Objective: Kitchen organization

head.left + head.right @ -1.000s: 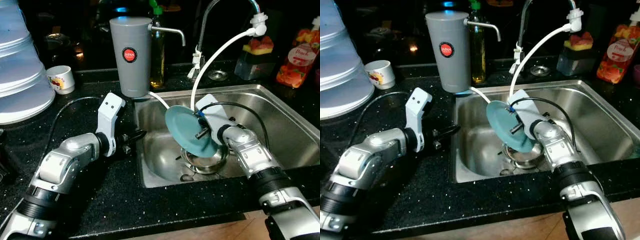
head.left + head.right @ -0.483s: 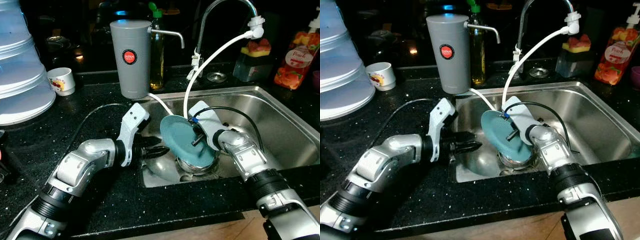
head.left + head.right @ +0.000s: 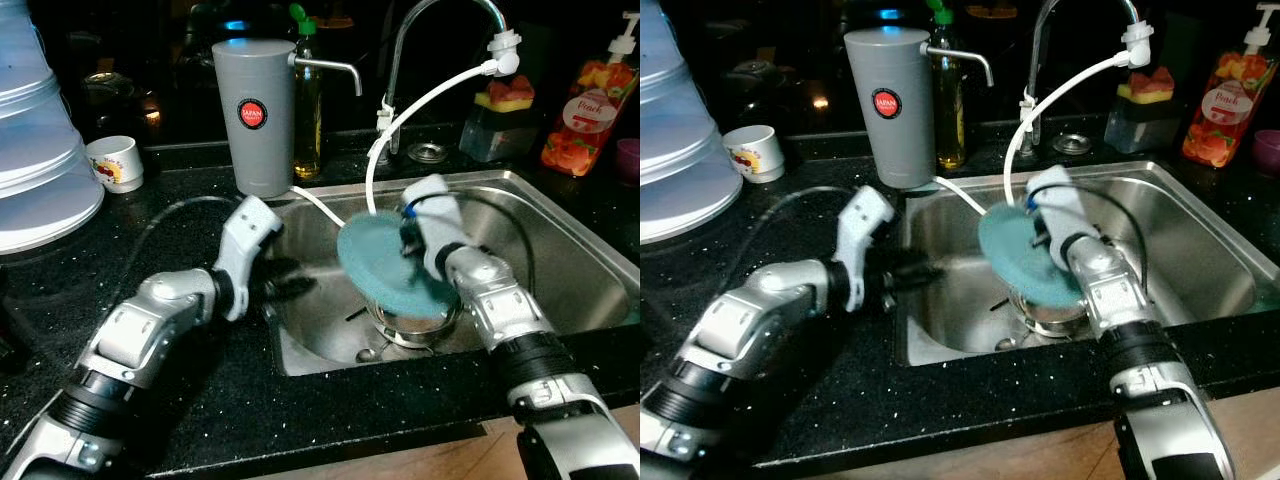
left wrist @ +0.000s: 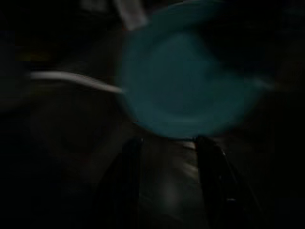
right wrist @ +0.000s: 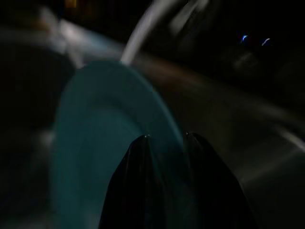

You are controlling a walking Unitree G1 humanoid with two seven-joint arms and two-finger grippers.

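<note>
Right wrist view: right gripper pinches teal plate over steel sink; left gripper parted, empty.

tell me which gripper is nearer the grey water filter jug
Left. The left gripper reaches over the sink's left rim, just in front of the grey water filter jug. The right gripper is further right over the sink, clamped on the teal plate.

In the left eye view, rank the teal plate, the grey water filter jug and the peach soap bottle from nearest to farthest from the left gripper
1. Teal plate, over the sink, just ahead of the left gripper.
2. Grey water filter jug, on the counter behind it.
3. Peach soap bottle, far right corner.
</note>
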